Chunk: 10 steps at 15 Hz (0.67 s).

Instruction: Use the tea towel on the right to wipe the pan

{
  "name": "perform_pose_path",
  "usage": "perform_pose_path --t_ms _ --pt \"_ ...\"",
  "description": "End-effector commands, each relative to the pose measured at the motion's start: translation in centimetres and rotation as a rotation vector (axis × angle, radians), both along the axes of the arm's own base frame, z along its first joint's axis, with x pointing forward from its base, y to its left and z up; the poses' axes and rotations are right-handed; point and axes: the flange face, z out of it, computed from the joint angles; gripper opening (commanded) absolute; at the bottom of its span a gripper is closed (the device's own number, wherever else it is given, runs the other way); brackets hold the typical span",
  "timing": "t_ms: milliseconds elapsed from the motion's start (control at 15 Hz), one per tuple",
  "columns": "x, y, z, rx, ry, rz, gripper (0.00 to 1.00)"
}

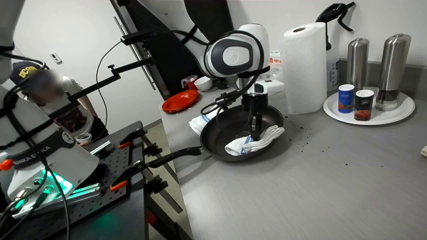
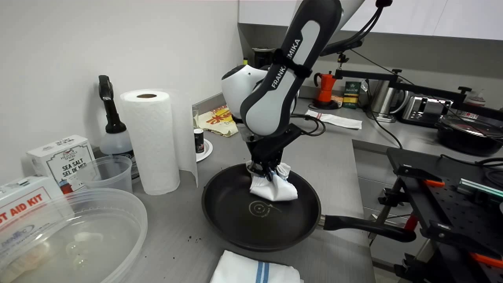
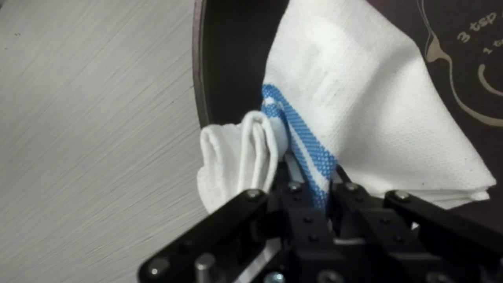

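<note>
White cloth with blue stripes, the tea towel [image 3: 353, 78] lies bunched mostly inside the dark pan [image 2: 243, 224], and we see the end effector [image 3: 314, 173] clamped on it at the striped part. Folded layers bulge out to one side of the grip and cross over the pan's rim [image 3: 199, 78] in the wrist view; whether they touch it, we cannot tell. In both exterior views we find the pan on the grey table [image 1: 300, 193], its black handle [image 2: 365, 226] reaching past the table's edge. Dark specks [image 1: 301, 127] dot the surface near the pan. We also see a second folded towel [image 2: 237, 271] just beside the pan, an upright paper towel roll [image 1: 305, 70], and a white plate [image 1: 383, 120] carrying two tall metallic mills [image 1: 358, 63].
</note>
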Motion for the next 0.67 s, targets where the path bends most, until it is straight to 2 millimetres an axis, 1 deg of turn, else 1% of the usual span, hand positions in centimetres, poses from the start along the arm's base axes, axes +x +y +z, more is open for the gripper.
perform_pose_path --t_ms 0,400,600 --pt "-0.4 -0.2 -1.5 -0.014 0.010 -0.034 0.03" --pt "-0.6 0.1 -2.0 0.000 0.020 -0.048 0.03" --pt "-0.3 0.8 -2.1 0.019 0.015 -0.055 0.03"
